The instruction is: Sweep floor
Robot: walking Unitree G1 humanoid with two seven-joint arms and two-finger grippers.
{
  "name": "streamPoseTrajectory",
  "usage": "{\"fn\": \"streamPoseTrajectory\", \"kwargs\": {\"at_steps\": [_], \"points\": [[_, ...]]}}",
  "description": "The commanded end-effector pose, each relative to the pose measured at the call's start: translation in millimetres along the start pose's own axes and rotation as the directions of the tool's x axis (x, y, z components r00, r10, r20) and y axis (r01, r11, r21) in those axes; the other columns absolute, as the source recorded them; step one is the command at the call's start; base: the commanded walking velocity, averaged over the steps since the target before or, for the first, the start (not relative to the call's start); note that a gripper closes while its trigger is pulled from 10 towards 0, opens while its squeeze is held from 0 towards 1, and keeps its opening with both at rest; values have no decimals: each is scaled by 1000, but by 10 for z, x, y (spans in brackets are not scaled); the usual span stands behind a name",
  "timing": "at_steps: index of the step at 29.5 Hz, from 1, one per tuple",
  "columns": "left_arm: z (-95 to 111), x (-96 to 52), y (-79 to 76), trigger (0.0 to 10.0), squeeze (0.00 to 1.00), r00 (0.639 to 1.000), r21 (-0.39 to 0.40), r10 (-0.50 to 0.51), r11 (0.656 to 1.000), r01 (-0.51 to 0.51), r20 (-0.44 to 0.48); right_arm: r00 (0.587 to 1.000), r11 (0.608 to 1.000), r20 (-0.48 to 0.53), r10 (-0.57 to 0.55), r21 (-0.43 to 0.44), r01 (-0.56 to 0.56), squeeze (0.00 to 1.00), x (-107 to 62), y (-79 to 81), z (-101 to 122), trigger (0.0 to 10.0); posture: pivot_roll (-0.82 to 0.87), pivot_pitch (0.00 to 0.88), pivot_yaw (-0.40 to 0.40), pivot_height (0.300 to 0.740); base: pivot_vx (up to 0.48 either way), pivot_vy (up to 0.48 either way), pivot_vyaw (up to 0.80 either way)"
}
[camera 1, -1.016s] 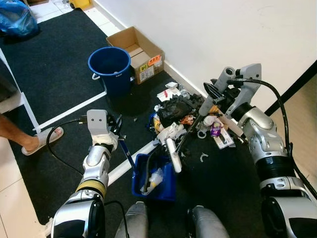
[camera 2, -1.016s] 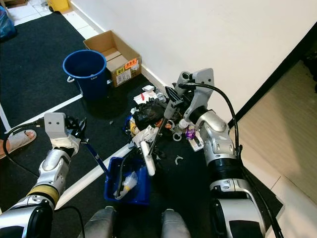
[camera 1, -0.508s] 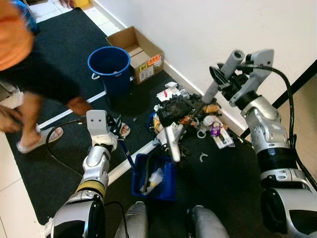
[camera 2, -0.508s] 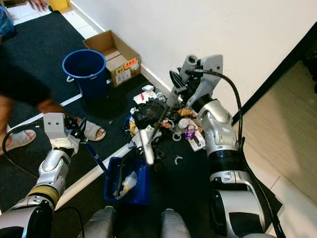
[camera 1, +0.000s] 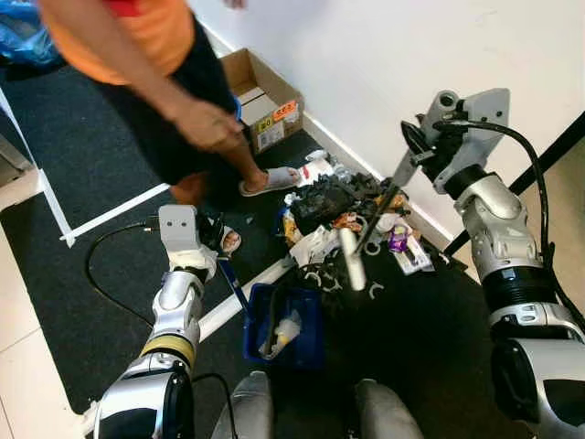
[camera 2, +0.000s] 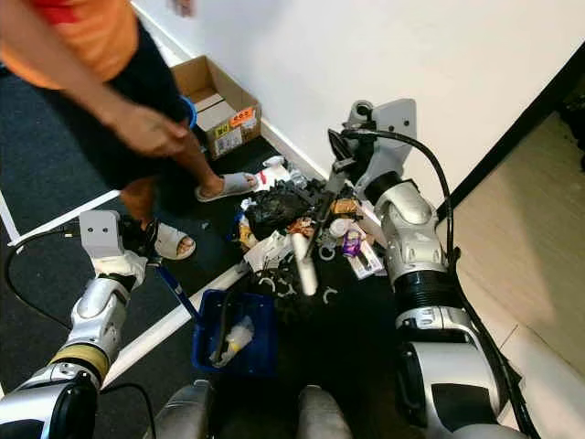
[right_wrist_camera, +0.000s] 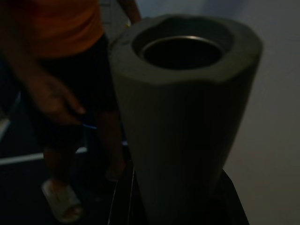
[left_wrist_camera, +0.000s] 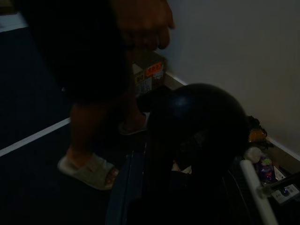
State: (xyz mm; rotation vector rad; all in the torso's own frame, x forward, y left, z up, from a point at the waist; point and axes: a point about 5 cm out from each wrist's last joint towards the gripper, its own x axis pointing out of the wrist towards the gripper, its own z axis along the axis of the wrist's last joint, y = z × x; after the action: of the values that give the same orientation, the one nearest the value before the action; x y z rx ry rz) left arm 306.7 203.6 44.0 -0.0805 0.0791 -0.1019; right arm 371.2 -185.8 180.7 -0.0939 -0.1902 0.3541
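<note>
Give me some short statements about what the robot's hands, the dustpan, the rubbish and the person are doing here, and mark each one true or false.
1. The right hand holds the grey broom handle. True.
2. The blue dustpan has nothing in it. False: a pale piece of rubbish lies inside it.
3. A person in an orange shirt stands on the black carpet near the robot's left arm. True.
4. The rubbish pile lies in the middle of the carpet, far from the wall. False: it lies close to the white wall.
5. The cardboard box stands against the wall. True.
6. The left hand holds the dustpan's blue handle. True.
</note>
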Motion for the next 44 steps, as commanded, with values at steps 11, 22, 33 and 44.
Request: {"fn": "streamPoseTrajectory", "kwargs": {"at_steps": [11, 22, 33, 44], "points": [[-173, -71, -116, 10000, 0, 998, -70, -21, 997, 17, -53, 988, 992, -126, 88, -85, -99, 0, -35, 226, -308, 10000, 119, 132, -86, 740, 0, 0, 0], [-185, -88, -116, 10000, 0, 998, -72, -20, 997, 16, -52, 935, 945, -139, 327, 66, -320, 0, -115, 807, -563, 10000, 118, 145, -85, 740, 0, 0, 0], [-168, -65, -134, 10000, 0, 999, -76, -22, 997, 18, -47, 901, 883, -39, 433, 222, -414, 0, -115, 953, -461, 10000, 112, 137, -86, 740, 0, 0, 0], [-151, -40, -157, 10000, 0, 999, -80, -27, 997, 23, -44, 914, 832, 59, 401, 394, -390, 0, -136, 839, -335, 10000, 101, 127, -85, 740, 0, 0, 0]]}}
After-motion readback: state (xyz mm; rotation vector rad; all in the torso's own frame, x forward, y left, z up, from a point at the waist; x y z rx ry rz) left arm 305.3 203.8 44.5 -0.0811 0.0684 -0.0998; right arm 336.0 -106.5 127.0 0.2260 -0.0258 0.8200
